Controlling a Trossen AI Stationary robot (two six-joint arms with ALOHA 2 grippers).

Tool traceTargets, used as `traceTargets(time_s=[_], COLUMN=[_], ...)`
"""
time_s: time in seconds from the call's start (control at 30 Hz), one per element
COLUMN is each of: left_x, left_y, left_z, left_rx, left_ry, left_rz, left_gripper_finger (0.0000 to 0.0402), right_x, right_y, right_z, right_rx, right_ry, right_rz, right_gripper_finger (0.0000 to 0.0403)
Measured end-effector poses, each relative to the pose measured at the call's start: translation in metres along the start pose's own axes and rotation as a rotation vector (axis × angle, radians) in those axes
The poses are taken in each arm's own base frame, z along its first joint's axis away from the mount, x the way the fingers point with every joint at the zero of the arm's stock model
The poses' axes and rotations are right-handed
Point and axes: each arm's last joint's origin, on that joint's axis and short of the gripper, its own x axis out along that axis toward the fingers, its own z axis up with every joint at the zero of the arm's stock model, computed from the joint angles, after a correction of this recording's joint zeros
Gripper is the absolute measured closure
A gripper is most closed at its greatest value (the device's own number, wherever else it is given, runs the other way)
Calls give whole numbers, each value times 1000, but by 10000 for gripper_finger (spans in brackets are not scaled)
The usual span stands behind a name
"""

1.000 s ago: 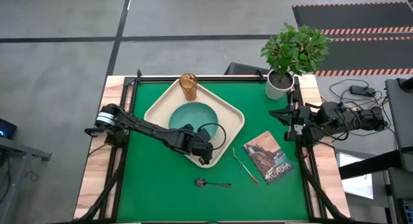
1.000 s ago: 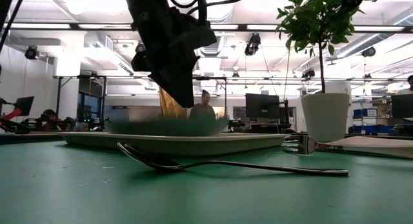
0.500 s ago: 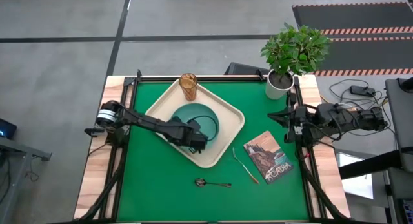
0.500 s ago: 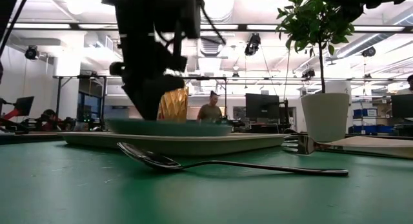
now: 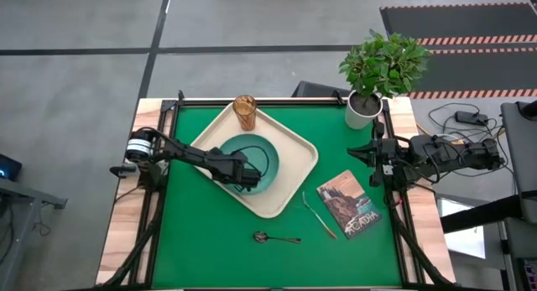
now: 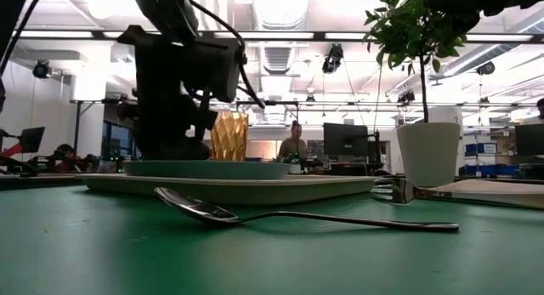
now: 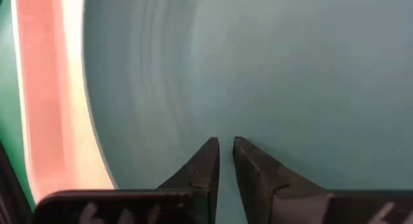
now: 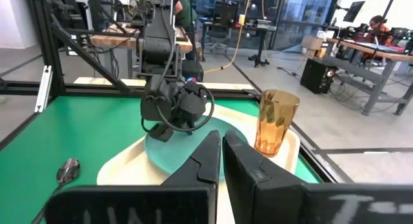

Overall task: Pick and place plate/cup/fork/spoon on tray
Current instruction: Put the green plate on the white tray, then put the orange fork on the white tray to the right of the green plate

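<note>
Plate (image 5: 260,153) flat on tray (image 5: 295,175), cup (image 5: 244,111) at tray's far corner; left gripper (image 5: 245,177) over plate's near-left rim, fingers nearly closed, holding nothing; right gripper (image 5: 370,151) waits far right, pinched empty. Judged next: spoon (image 5: 277,237) or fork (image 5: 318,215), both near on mat.

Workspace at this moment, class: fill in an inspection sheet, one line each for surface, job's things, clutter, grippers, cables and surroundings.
Surface: green table with wooden side edges.
Job's things: plate and cup on the tray; fork and spoon on the green table, off the tray.
Clutter: book beside the fork; potted plant at the far right corner.
Grippers: left gripper over the plate's near-left rim, fingers nearly together; right gripper waits at the right edge, shut.
Cables: a loop on the left gripper; loose leads on the floor at right.
Surroundings: workshop with desks, monitors and people beyond the table.
</note>
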Motion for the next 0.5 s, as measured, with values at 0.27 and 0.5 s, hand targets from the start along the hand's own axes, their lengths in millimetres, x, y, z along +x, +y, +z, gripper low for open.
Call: traceTargets(time_s=[0.27,0.5], left_x=[2,3], left_y=[9,17], left_z=[-3,0], left_rx=[-11,-11], left_ry=[-18,-3], left_rz=[119,163], left_gripper_finger=[390,391], right_x=[0,0], right_y=[0,0], right_z=[0,1], right_rx=[-26,-34], right_ry=[-4,-6], right_rz=[0,-1], right_gripper_finger=[394,394])
